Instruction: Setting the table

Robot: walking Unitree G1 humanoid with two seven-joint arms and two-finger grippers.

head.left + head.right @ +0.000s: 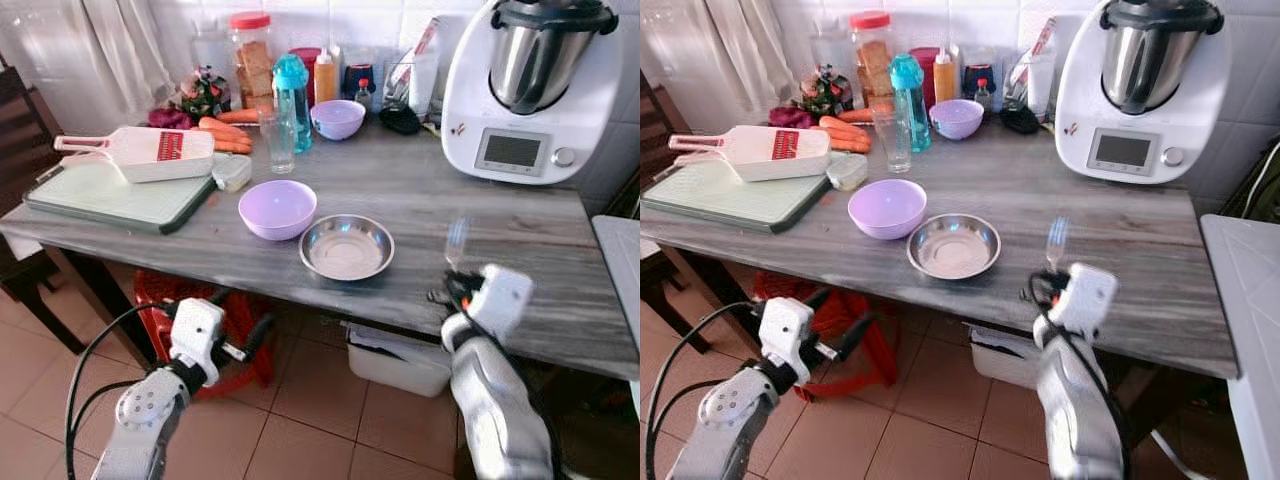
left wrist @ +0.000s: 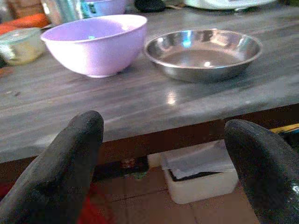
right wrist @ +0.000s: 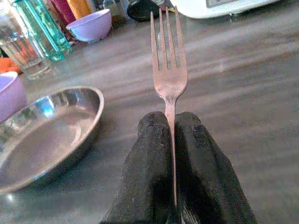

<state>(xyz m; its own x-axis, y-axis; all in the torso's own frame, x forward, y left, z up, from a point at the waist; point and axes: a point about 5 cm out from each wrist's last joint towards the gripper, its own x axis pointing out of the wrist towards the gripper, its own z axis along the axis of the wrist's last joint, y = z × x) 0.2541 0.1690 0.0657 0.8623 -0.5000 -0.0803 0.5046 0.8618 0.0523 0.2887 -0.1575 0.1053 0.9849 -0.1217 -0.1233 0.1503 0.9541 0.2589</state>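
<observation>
The right gripper (image 3: 172,140) is pinched on the fork (image 3: 168,70), held tines-up over the table (image 1: 480,230) right of the steel plate (image 1: 347,247); it is best lowered flat, parallel, just beside the rim.

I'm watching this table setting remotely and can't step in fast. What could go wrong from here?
1. The right tool pinches the fork only by its thin handle, tines outward; it may twist or slip when set down.
2. The steel plate sits near the table edge; a low approach might knock it off.
3. The left tool waits open just in front of the edge, short of the lilac bowl; moving forward, it could strike the bowl.
</observation>
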